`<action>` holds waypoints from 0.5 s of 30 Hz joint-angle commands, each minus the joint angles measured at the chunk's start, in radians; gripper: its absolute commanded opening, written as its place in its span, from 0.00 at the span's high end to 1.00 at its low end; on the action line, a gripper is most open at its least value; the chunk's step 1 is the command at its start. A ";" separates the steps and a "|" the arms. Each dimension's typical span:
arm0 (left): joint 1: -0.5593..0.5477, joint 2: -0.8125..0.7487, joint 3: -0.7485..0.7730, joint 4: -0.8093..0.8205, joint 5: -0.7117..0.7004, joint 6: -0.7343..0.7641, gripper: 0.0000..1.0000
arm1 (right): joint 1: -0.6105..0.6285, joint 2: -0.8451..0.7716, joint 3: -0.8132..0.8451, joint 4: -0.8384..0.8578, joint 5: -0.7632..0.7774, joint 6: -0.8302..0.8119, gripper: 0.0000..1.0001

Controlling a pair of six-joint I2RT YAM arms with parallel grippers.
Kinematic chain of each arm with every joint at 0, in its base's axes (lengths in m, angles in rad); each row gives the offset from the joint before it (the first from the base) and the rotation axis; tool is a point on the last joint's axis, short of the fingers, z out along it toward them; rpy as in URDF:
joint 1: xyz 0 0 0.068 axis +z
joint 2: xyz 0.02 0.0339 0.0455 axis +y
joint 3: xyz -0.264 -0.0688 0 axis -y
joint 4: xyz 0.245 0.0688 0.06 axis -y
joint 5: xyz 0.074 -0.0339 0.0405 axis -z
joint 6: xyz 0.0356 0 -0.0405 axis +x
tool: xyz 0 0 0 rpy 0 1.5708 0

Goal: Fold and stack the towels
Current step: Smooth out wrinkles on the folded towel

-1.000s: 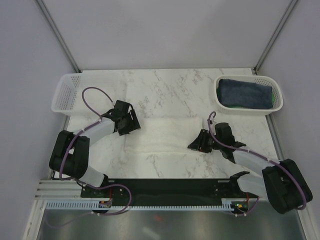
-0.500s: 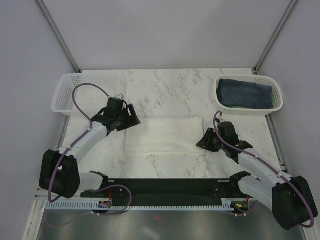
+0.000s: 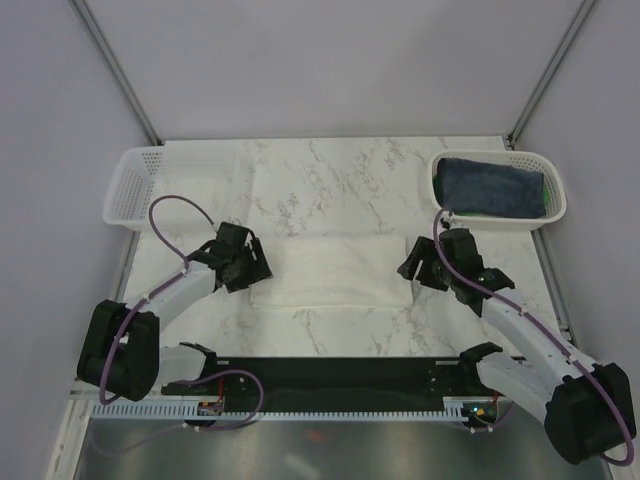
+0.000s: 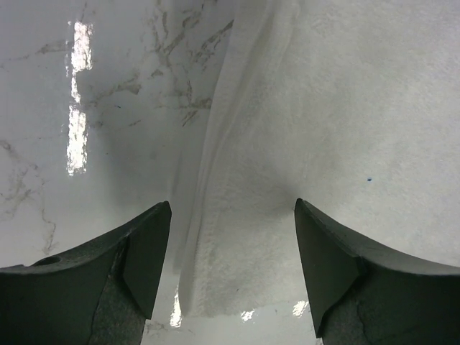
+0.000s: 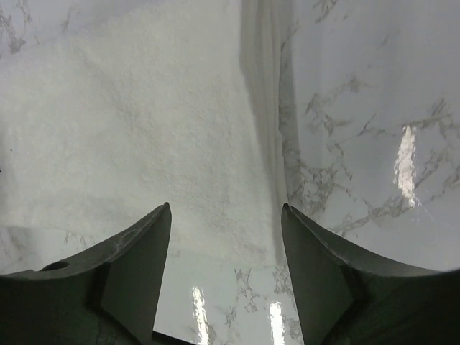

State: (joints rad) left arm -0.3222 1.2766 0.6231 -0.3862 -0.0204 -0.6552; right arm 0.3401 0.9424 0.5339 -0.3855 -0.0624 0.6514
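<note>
Folding step: cream towel [image 3: 335, 268] lies as a long folded strip in the middle of the table [image 3: 330, 185], one arm at each short end. My read is they're lining up to take the ends for the next fold.
Left gripper [image 4: 230, 215]: released, jaws spread wide, straddling the towel's left end, nothing pinched.
Right gripper [image 5: 226, 212]: likewise released, spread over the right end.
Why there: taking both ends at once should keep the strip square when doubled over.
Other towels: navy towel [image 3: 490, 183] sits folded in the right basket [image 3: 497, 155], green towel [image 3: 544, 205] peeking out beneath it.
Top view only: full layout, basket, arm symmetry.
Wrist views only: jaw gap and stacked fold layers along each end. Whether the fingertips touch cloth, cannot tell.
</note>
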 commanded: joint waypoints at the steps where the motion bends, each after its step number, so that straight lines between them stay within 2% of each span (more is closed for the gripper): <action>1: 0.003 -0.022 0.030 0.020 -0.047 -0.038 0.23 | -0.013 0.137 0.087 0.009 0.006 -0.111 0.25; 8: 0.000 -0.135 0.070 -0.016 -0.033 -0.035 0.24 | -0.102 0.386 0.195 0.053 -0.063 -0.271 0.22; 15: 0.002 -0.253 0.087 -0.037 -0.001 0.084 0.25 | -0.107 0.492 0.127 0.174 -0.237 -0.297 0.32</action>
State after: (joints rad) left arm -0.3222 1.0794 0.6685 -0.4152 -0.0219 -0.6411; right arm 0.2337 1.4124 0.6857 -0.2989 -0.1947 0.3912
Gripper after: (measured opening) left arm 0.757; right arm 0.692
